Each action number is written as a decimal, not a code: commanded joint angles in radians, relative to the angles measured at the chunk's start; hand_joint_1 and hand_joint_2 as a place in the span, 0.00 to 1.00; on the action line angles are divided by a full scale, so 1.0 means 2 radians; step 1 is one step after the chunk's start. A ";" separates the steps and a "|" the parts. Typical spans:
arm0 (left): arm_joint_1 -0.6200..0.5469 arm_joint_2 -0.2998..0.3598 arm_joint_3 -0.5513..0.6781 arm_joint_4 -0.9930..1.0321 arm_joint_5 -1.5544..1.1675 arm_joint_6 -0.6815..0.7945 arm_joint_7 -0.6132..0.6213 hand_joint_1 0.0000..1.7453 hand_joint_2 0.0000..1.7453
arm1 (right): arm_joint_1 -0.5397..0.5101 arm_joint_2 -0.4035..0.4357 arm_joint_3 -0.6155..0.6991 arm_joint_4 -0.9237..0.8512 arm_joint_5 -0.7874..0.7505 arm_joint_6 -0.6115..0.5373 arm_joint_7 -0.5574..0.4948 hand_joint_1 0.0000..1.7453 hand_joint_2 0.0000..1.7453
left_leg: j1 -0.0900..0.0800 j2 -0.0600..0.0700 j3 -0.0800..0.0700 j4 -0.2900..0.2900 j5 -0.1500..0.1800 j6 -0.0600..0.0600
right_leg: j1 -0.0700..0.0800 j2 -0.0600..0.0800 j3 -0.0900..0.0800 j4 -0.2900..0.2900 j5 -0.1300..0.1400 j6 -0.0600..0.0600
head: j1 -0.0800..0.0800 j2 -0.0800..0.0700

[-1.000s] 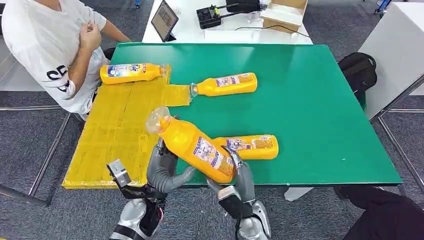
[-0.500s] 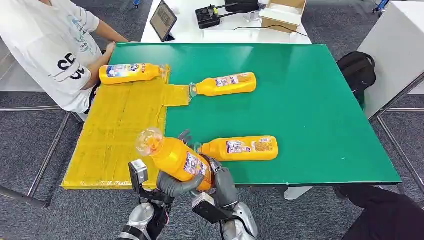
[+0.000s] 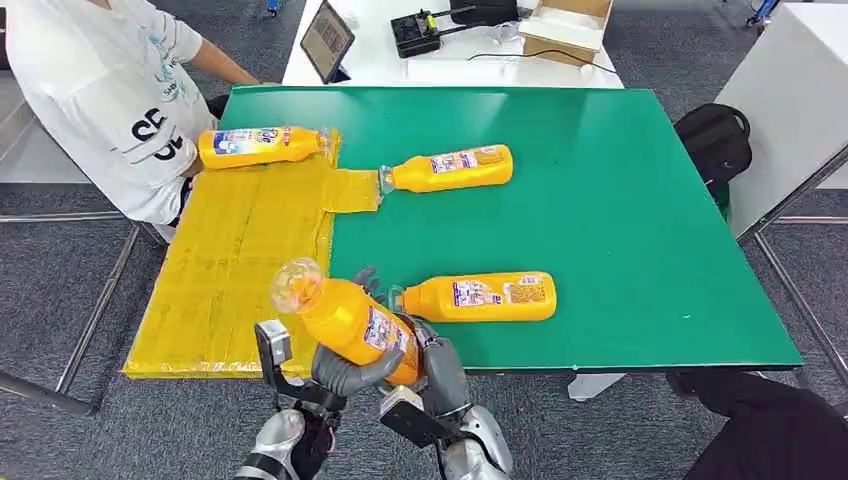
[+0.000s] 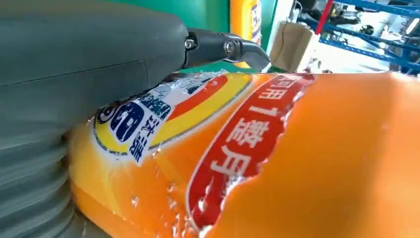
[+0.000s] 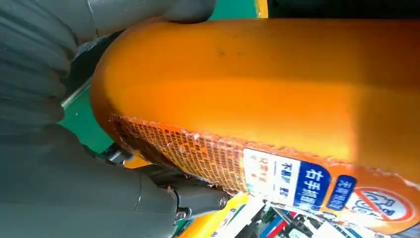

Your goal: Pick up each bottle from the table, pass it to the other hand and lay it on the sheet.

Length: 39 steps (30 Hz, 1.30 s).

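bottle (image 3: 345, 318) in both hands over green table (image 3: 620, 200) edge, grey carpet (image 3: 60, 290).

On the held bottle (image 4: 277, 163), you can read "可用1整月" on its red label band (image 4: 242, 148). Its blue back-label patch (image 5: 309, 186) reads "右手". Smaller print is illegible.

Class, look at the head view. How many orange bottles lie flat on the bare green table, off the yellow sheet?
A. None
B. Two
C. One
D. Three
B. Two lie on the green table: the far bottle, only its cap at the sheet's edge, and the near bottle. A third lies on the sheet, and a fourth is held up by both hands.
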 commanded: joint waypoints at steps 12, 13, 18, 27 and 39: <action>-0.026 -0.018 -0.008 -0.024 0.010 0.008 -0.003 1.00 1.00 | -0.011 0.001 0.049 0.074 0.008 0.007 0.004 1.00 1.00 | 0.000 -0.001 0.002 0.000 -0.001 0.000 | 0.001 -0.002 0.003 0.000 -0.002 -0.002 | 0.000 0.000; -0.026 -0.018 -0.008 -0.025 0.004 0.015 -0.006 1.00 1.00 | -0.012 0.001 0.049 0.074 0.009 0.007 0.004 1.00 1.00 | 0.000 -0.001 0.001 0.000 -0.001 0.000 | 0.001 -0.002 0.002 0.000 -0.001 -0.001 | 0.000 0.000; -0.024 -0.016 -0.011 -0.037 -0.040 0.056 -0.018 1.00 1.00 | -0.013 0.005 0.050 0.062 -0.002 0.006 0.005 0.00 1.00 | 0.000 -0.001 0.001 0.000 -0.001 0.000 | 0.001 -0.001 0.002 0.000 -0.001 -0.001 | 0.000 0.000; -0.027 -0.016 0.005 -0.053 -0.107 0.158 -0.029 1.00 1.00 | 0.003 0.001 0.059 -0.011 -0.021 0.029 -0.008 0.00 0.00 | 0.000 -0.001 0.001 0.000 -0.001 0.000 | 0.001 -0.001 0.002 0.000 -0.001 -0.001 | 0.000 0.000; -0.078 0.023 0.052 -0.060 -0.180 0.358 -0.029 1.00 1.00 | 0.045 -0.005 0.061 -0.223 -0.072 0.024 -0.016 0.00 0.00 | 0.000 -0.001 0.002 0.000 -0.001 0.000 | 0.001 0.000 0.002 0.001 -0.001 -0.002 | 0.000 0.000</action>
